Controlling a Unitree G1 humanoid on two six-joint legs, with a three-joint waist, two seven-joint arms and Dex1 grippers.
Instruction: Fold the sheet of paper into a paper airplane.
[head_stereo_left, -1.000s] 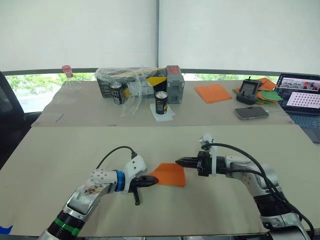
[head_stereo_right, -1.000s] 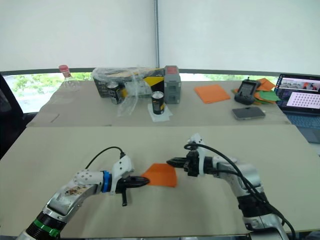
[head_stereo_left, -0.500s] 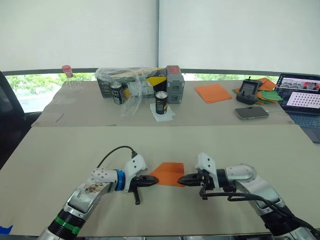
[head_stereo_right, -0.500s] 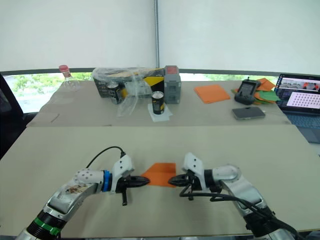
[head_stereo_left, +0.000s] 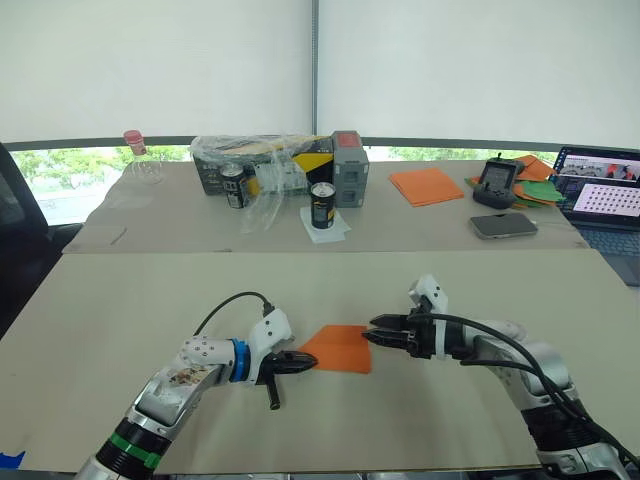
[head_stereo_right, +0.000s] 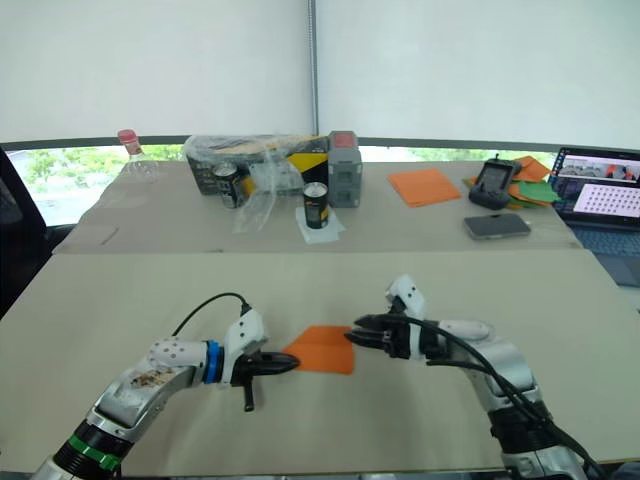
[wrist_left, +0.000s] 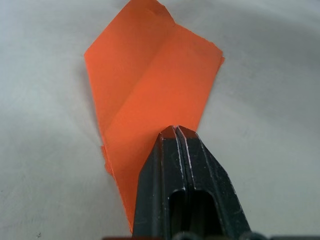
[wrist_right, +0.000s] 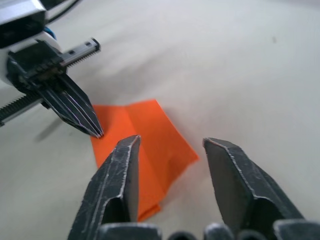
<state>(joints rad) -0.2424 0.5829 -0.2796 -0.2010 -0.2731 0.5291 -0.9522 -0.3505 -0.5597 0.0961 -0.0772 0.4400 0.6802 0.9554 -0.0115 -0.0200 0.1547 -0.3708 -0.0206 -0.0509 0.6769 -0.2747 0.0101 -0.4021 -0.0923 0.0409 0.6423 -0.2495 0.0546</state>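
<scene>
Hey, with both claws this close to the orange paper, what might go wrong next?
The left claw, shut, presses one pointed end of the sheet of paper; the sheet may pivot or slip when pushed. The right claw hangs open above the opposite edge; if it closes badly it might crumple the existing crease. The claws face each other closely and might collide.

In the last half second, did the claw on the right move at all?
Yes. The right claw rose from the near right corner of the orange paper to its far right corner, farther from the table's near edge.
</scene>
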